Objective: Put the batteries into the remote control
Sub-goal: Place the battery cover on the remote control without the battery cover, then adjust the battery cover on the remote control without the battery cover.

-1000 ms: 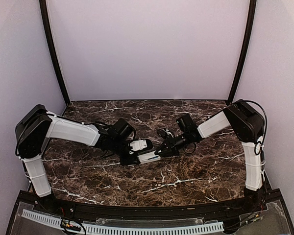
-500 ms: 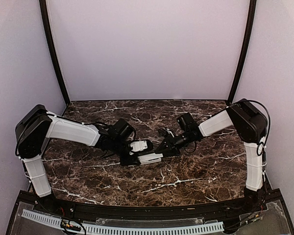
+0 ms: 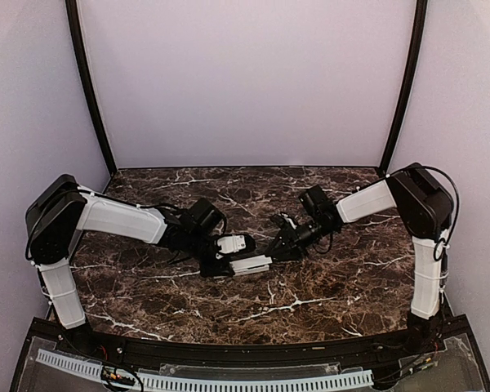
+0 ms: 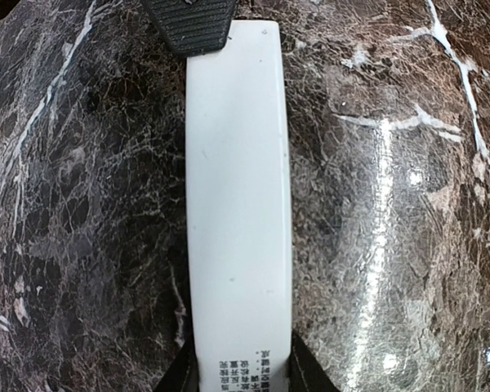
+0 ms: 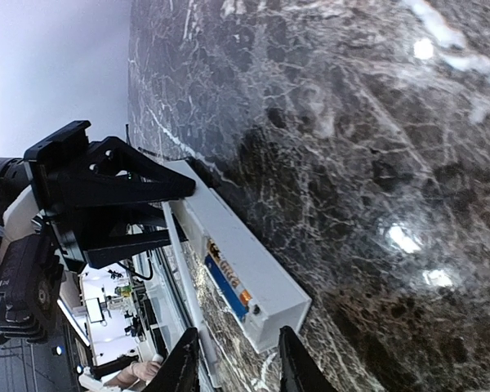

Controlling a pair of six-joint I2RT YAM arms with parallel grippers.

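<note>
The remote control (image 3: 250,264) is a slim white bar lying low over the marble, and my left gripper (image 3: 219,263) is shut on one end of it. In the left wrist view the bar (image 4: 238,188) runs up from between my fingers (image 4: 304,374), with small dark print near them. In the right wrist view its open slot faces sideways, with a blue and orange battery (image 5: 227,286) lying inside the remote control (image 5: 253,245). My right gripper (image 5: 237,367) stands open just off the bar's free end, with the end of a thin white strip between its fingers. The top view shows this right gripper (image 3: 280,245) slightly right of the bar.
A black ribbed finger pad (image 4: 189,23) of the right gripper shows at the bar's far end in the left wrist view. A thin white strip (image 5: 180,286) runs alongside the remote. Dark marble table (image 3: 327,286) lies all around, with lilac walls on three sides.
My right gripper has opened and drawn back to the right, away from the remote's end. The left gripper and the remote have stayed put.
</note>
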